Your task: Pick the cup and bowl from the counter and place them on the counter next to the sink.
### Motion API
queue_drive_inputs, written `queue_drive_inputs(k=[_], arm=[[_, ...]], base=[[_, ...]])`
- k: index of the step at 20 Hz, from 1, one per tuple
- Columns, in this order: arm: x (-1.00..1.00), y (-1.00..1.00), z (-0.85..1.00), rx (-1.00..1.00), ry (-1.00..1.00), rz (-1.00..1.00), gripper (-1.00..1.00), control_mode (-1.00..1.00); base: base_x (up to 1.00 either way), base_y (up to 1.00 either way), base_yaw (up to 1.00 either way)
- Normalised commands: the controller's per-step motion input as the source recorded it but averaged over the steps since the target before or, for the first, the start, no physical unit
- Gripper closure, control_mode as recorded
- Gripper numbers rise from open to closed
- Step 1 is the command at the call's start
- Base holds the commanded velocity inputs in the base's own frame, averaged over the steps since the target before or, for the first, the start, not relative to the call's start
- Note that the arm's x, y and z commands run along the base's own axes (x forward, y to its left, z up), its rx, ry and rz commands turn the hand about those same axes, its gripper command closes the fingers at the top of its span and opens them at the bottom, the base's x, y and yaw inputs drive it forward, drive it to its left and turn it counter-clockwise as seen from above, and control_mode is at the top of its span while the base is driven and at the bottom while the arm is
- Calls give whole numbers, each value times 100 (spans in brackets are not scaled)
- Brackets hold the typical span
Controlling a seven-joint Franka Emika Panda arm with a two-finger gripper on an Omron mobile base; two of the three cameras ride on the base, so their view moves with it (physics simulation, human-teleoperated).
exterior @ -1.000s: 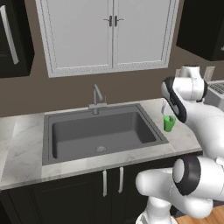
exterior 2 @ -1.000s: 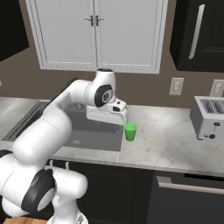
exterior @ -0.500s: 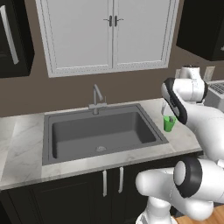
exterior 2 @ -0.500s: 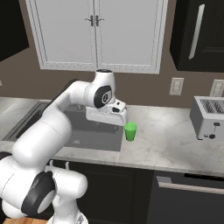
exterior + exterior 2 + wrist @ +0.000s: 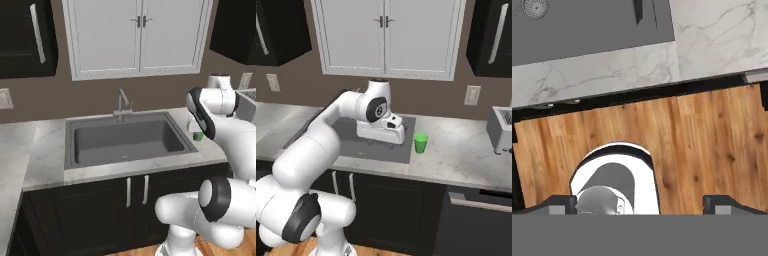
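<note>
**Cup sits on the counter by the sink, pincer spread and holding nothing**

I start close in. In the hand view my pincer (image 5: 640, 205) points down, its two dark tips spread wide apart with nothing between them. Under them I see the wood floor (image 5: 712, 150), then the front strip of the white marble counter (image 5: 612, 77), then a corner of the dark grey sink (image 5: 587, 30).

From the right base view, the hand (image 5: 387, 131) hangs over the front right part of the sink (image 5: 351, 145). The small green cup (image 5: 421, 143) stands upright on the counter (image 5: 466, 150), just beside the sink's right edge and near the hand, to its right. They do not touch.

In the left base view my own arm covers most of the cup (image 5: 198, 135).

Farther right a toaster (image 5: 502, 129) stands well apart from the cup. At the back, the chrome faucet (image 5: 122, 102) rises behind the sink, with white cabinet doors (image 5: 386, 37) above.
</note>
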Motion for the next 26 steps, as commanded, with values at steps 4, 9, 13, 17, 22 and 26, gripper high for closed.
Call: queue_drive_inputs(k=[4, 9, 13, 17, 22, 26], arm=[[0, 0, 0, 0, 0, 0, -100, 100], [0, 0, 0, 0, 0, 0, -100, 100], [0, 0, 0, 0, 0, 0, -100, 100], [0, 0, 0, 0, 0, 0, -100, 100], [0, 0, 0, 0, 0, 0, -100, 100], [0, 0, 0, 0, 0, 0, -100, 100]], base=[[-67, 86, 44], [5, 73, 69], [72, -11, 82], [76, -40, 80], [59, -50, 68], [24, -3, 23]])
